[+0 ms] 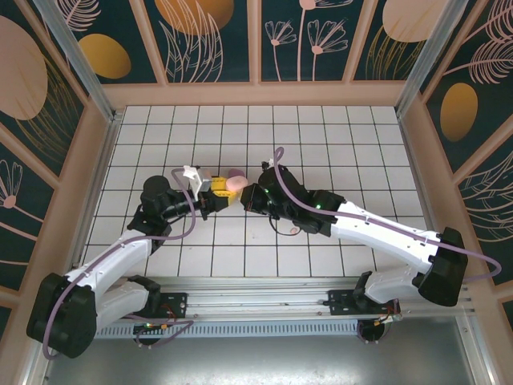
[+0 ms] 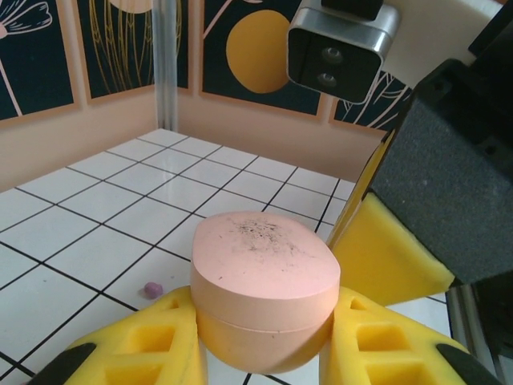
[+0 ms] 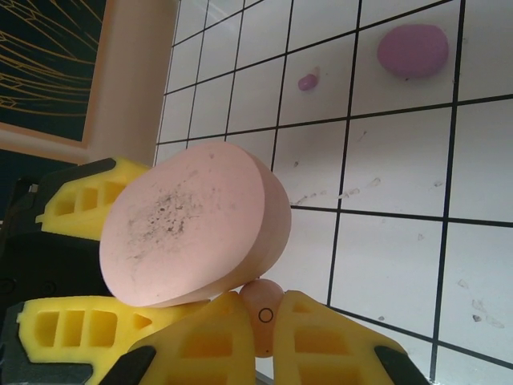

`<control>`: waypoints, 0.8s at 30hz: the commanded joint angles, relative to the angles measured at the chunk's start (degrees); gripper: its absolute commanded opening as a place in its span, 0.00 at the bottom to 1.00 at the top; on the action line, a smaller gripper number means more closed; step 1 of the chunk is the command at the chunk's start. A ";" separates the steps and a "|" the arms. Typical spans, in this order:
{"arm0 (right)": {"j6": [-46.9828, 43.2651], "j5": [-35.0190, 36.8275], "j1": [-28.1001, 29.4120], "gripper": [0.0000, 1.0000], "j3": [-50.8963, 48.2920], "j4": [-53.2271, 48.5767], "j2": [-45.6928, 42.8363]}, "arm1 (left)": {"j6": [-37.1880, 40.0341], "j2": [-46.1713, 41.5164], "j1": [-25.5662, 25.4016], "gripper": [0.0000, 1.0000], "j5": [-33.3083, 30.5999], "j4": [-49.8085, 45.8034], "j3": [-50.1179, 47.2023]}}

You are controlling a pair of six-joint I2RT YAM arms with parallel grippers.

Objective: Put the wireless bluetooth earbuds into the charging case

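Pale-pink earbud (image 3: 260,311) is pinched between the closed fingers of the right gripper (image 3: 263,322), lifted off the tiled table (image 3: 401,265), with its long axis running roughly along the fingers. Its free end sits right at the lower rim of the pink case (image 3: 192,228), touching or just short of it; we can't tell which. Left gripper (image 2: 263,317) is clamped on that case from both sides and holds it in the air between the two arms, so the case lies just ahead of the right jaws and a little to one side. We see a flat speckled face tilted toward the right wrist camera, plus a seam around the body. No open socket is visible, so we judge the lid may be shut or the opening faces away. Next move hinges on that: the bud tip has to meet a socket, not the outer shell. Right arm would do the inserting, left only presents. Purple earbud (image 3: 308,82) and purple case (image 3: 413,50) lie apart on the tiles, well beyond.
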 commanded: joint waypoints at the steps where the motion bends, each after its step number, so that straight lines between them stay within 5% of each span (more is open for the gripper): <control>1: -1.10 -0.97 -0.90 0.08 1.58 0.18 -1.50 | 2.61 1.03 -0.53 0.00 0.24 -1.77 0.55; 15: -2.24 -3.18 -3.29 0.08 3.18 1.52 -0.70 | 5.00 -1.03 -0.80 0.00 1.23 -5.83 0.29; 24: 0.41 -4.90 0.31 0.07 -3.77 2.90 -4.23 | 1.29 -1.52 -0.80 0.00 -1.28 -3.37 -0.68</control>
